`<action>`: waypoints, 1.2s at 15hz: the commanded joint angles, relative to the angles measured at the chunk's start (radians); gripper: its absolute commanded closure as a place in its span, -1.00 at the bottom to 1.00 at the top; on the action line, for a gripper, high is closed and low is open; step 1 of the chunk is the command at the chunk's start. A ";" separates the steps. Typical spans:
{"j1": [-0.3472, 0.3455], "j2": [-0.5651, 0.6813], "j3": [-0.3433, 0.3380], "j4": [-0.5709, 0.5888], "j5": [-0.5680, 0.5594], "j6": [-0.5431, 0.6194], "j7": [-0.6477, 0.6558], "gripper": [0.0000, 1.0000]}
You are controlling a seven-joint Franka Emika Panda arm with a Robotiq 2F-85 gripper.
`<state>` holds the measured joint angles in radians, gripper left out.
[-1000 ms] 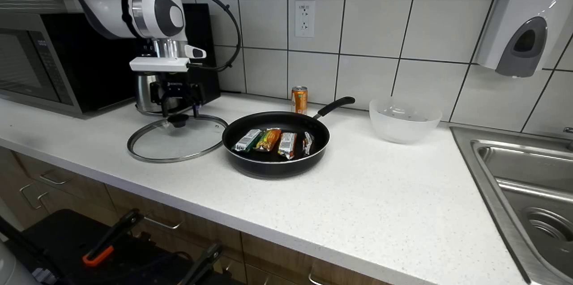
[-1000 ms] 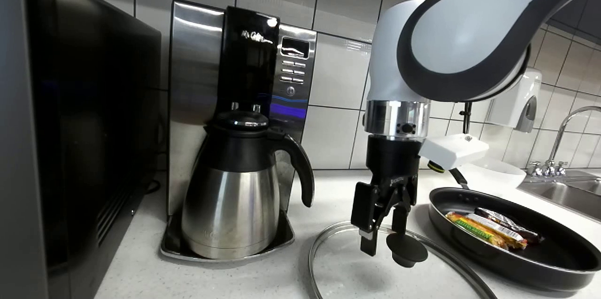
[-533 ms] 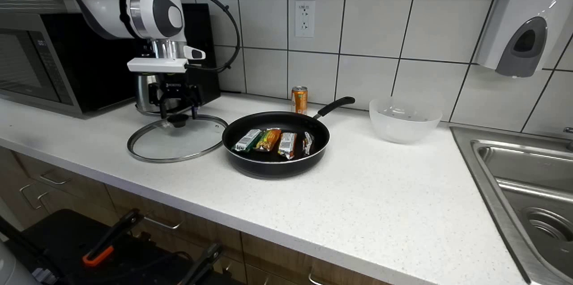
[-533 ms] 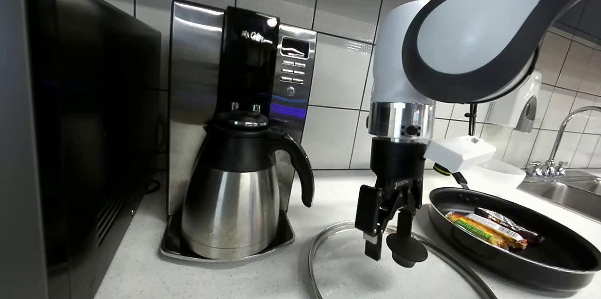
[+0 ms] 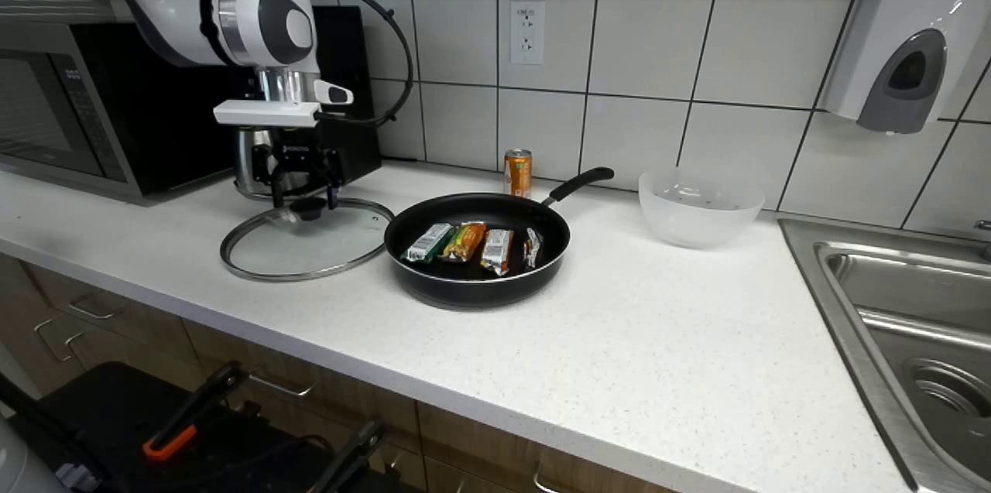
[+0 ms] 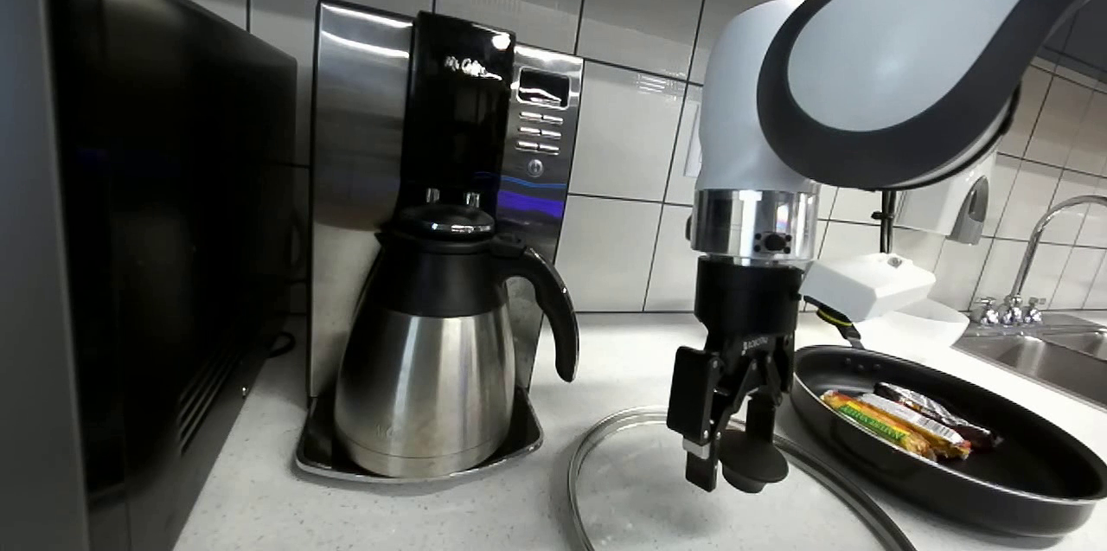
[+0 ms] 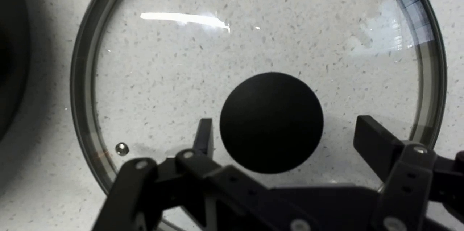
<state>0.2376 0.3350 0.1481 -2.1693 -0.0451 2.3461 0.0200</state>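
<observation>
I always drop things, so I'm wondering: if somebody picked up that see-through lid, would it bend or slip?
The lid probably won't bend: it looks like glass with a metal-like rim. Being clear like glass, it could crack if dropped. The round black knob might twist in a grip, but its wider top may help stop it slipping out.

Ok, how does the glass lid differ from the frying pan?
The glass lid is clear with a metal rim; the frying pan is opaque black. The lid has a round black knob at its middle, while the pan has a long handle at its side. The lid lies with the open gripper over it; the pan holds wrapped snack bars. Both are round and rest on the white counter.
</observation>
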 commanded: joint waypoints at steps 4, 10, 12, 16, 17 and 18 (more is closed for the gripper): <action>-0.010 -0.051 0.015 -0.051 0.024 -0.005 0.017 -1.00; -0.011 -0.061 0.015 -0.060 0.026 -0.007 0.015 -0.50; -0.011 -0.064 0.014 -0.060 0.023 -0.008 0.015 -0.31; -0.011 -0.072 0.011 -0.060 0.017 -0.013 0.021 0.21; -0.010 -0.074 0.011 -0.059 0.014 -0.016 0.023 0.21; -0.010 -0.076 0.011 -0.056 0.013 -0.021 0.022 0.21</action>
<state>0.2338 0.3091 0.1478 -2.2004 -0.0329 2.3461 0.0200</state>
